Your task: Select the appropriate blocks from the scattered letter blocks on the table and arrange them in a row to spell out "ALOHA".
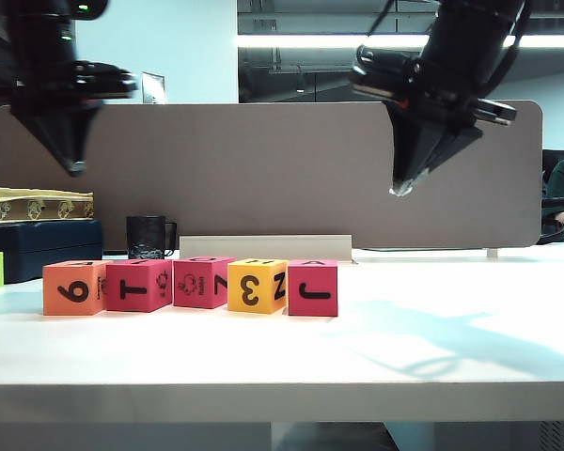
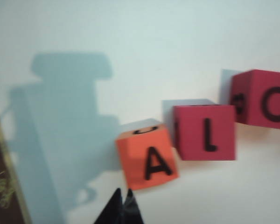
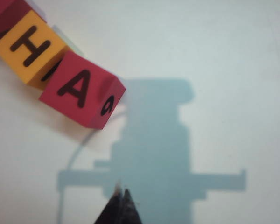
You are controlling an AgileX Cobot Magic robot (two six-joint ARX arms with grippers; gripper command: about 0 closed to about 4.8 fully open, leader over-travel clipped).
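Five letter blocks (image 1: 193, 285) sit in a row on the bench (image 1: 432, 348). Left gripper (image 1: 72, 167) at ten o'clock and right gripper (image 1: 401, 188) at two hang overhead, both closed, empty.

Left gripper (image 1: 72, 167) is smeared by motion blur in the exterior view, its arm cut off by the top edge. Right gripper (image 1: 401, 188) likewise loses its upper arm past that edge. Left wrist view: only the dark fingertips (image 2: 115, 207) enter the picture; the pink-red O block (image 2: 263, 99) is cropped at the side (its small side mark unreadable). Right wrist view: the pink-red block beyond the yellow H block (image 3: 28, 46) is partly cut off. Print on the black mug (image 1: 148, 236) is too small to read.
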